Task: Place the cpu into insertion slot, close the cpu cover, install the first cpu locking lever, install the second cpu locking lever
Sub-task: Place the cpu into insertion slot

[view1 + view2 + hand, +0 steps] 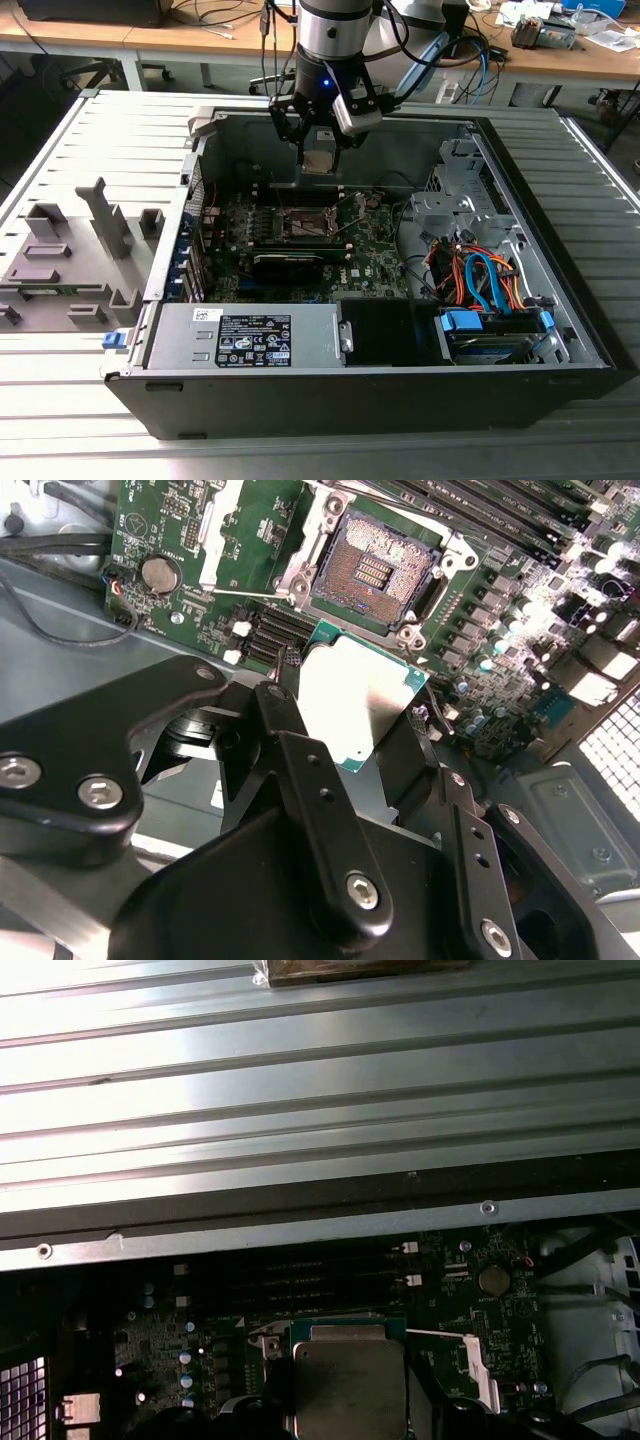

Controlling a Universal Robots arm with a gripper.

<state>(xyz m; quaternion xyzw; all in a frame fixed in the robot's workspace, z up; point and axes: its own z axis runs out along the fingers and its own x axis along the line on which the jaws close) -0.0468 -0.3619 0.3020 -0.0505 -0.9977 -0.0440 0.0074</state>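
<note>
Pincer: your pincer [352, 720] is closed on the cpu [360, 680], with a black finger [290, 735] against each of two opposite edges.
Cpu: it hangs flat with its silver top up, clear above the board inside the open computer case [400, 395]. In the first wrist view its metal lid [350, 1390] faces the camera.
Insertion slot: the insertion slot [375, 570] lies bare on the board with its pin field exposed and nothing seated in it. In the second wrist view it sits just past the cpu's edge.
Cpu cover: the cpu cover [312, 540] appears swung up off the slot, a silvery frame at one side of it.
Locking lever: a thin wire locking lever [245, 588] sticks out beside that frame, unlatched.
Writing: you have a white printed label on the power supply [245, 338] and small white lettering across the green board.
Around: the long black card [288, 262] lies just beside the slot, and the memory slots [520, 510] run along the slot's other side. A coin battery [160, 573] sits near the lever, and orange and blue cables [480, 275] lie toward the exterior view's right.
Counter: the ribbed grey counter [80, 140] carries the case, with a grey fixture [70, 255] at the exterior view's left.
</note>
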